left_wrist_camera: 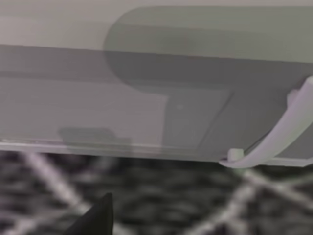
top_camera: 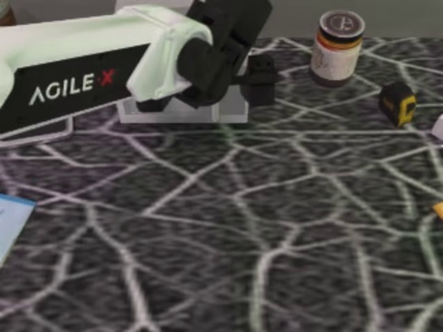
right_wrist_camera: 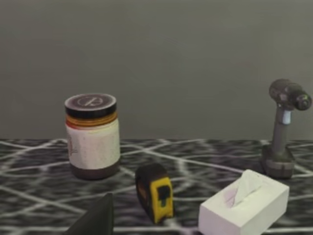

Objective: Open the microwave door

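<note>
The left arm (top_camera: pixel 83 69) reaches in from the left across the far part of the table (top_camera: pixel 228 228), and its white and black body covers most of the microwave (top_camera: pixel 232 111), which stands at the far edge, left of the middle; only the pale lower front and base show below the arm in the top view. The left gripper (top_camera: pixel 261 77) sits at the microwave's right front corner, just beside it. From the left wrist view the microwave door (left_wrist_camera: pixel 146 98) fills the frame close up, a flat light grey panel with a darker grey window (left_wrist_camera: pixel 166 83), and a pale curved handle (left_wrist_camera: pixel 279 134) stands off the door's edge; one dark fingertip (left_wrist_camera: pixel 100 218) shows low in that view, apart from the door. Whether the claw is open or shut cannot be told from these views, but it does not have hold of the handle. The door lies flat against the microwave's front as far as can be seen. To the right of the microwave, at the far side, stands a jar (top_camera: pixel 337 48) with a dark lid, and near it to the right lies a yellow and black tape measure (top_camera: pixel 398 104). The right wrist view also shows a white tissue box (right_wrist_camera: pixel 244 205) and a grey drill (right_wrist_camera: pixel 283 132) standing upright. The right arm is out of the top view.
</note>
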You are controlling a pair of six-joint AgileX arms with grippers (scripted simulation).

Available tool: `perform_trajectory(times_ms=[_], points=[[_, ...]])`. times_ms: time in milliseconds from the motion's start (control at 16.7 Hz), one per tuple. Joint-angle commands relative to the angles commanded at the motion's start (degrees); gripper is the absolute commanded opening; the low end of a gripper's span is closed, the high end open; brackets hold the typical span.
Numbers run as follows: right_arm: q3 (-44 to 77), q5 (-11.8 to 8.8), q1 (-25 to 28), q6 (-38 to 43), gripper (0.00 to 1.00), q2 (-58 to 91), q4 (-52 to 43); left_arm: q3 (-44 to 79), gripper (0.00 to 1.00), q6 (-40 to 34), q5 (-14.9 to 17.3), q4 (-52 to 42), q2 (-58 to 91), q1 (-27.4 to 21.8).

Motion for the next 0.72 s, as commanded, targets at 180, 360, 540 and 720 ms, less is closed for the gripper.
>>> perform_trajectory(times_ms=[180, 360, 540, 720], points=[[0.0, 0.0, 0.0, 0.0, 1.00, 0.0, 0.0, 0.2, 1.00, -0.1, 0.0, -0.1, 0.3, -0.1], [0.0, 0.0, 0.0, 0.0, 1.00, 0.0, 0.0, 0.1, 1.00, 0.1, 0.1, 0.2, 0.3, 0.2], [0.0, 0.0, 0.0, 0.0, 1.00, 0.0, 0.0, 1.9, 1.00, 1.2, 0.8, 3.1, 4.5, 1.3], [0.0, 0.0, 0.0, 0.0, 1.00, 0.0, 0.0, 4.2, 1.00, 2.9, 2.0, 7.4, 10.9, 3.1]])
